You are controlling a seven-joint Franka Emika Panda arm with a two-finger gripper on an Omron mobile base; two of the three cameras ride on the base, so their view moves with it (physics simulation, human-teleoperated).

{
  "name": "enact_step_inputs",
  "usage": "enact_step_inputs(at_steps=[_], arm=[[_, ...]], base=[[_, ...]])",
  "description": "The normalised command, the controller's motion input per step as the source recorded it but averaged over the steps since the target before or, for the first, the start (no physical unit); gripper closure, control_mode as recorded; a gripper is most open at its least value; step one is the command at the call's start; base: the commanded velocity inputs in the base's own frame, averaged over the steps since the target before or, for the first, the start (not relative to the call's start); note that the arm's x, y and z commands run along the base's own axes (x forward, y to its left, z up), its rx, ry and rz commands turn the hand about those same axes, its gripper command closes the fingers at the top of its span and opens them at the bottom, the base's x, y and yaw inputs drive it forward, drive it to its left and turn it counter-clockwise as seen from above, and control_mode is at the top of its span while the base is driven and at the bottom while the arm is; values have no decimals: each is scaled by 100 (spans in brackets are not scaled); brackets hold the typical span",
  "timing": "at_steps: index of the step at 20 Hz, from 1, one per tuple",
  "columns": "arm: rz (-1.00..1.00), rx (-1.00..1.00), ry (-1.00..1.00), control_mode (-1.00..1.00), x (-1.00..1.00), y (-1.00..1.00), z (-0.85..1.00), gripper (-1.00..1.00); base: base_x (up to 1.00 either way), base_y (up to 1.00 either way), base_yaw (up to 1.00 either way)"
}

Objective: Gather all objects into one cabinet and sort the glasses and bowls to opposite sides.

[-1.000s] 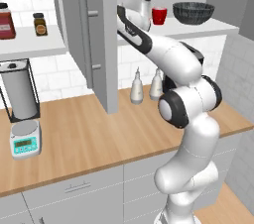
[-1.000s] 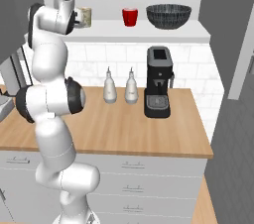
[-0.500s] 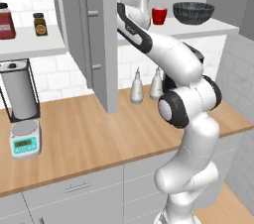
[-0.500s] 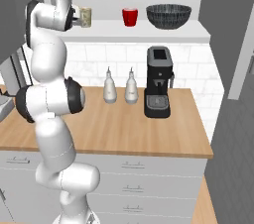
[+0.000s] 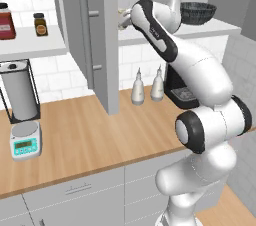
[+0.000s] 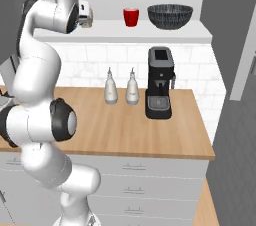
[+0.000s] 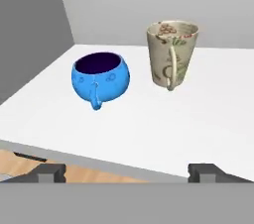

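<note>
Facing the white shelf [image 7: 208, 104], we hold the gripper [image 7: 127, 171] with jaws released and empty. 2 rigid, likely slippery pieces stand ahead: glossy blue cup [image 7: 100, 79] beside patterned cream cup [image 7: 171, 54]. We judge both light and breakable; grasp across the rim.

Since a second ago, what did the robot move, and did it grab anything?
The hand has drawn back from the white shelf, and its jaws now stand open and empty before the blue cup and cream cup. Nothing was grabbed. The red cup and dark grey bowl stayed put.
</note>
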Motion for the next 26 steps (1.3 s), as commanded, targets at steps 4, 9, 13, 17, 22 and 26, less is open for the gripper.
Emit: enact_step_inputs(at_steps=[4,9,13,17,22,26], arm=[[-31,-3,-2,-100,-3,-100,0,-100],[-33,0,-5,-100,7,-100,9,-100],[-33,0,0,-100,26,-81,30,-100],[-28,0,0,-100,28,-41,6,-100],[-18,2,0,-100,46,-7,0,-100],[-3,2,0,-100,33,0,0,-100]], base=[[0,0,0],[0,0,0],[0,0,0],[0,0,0],[0,0,0],[0,0,0]])
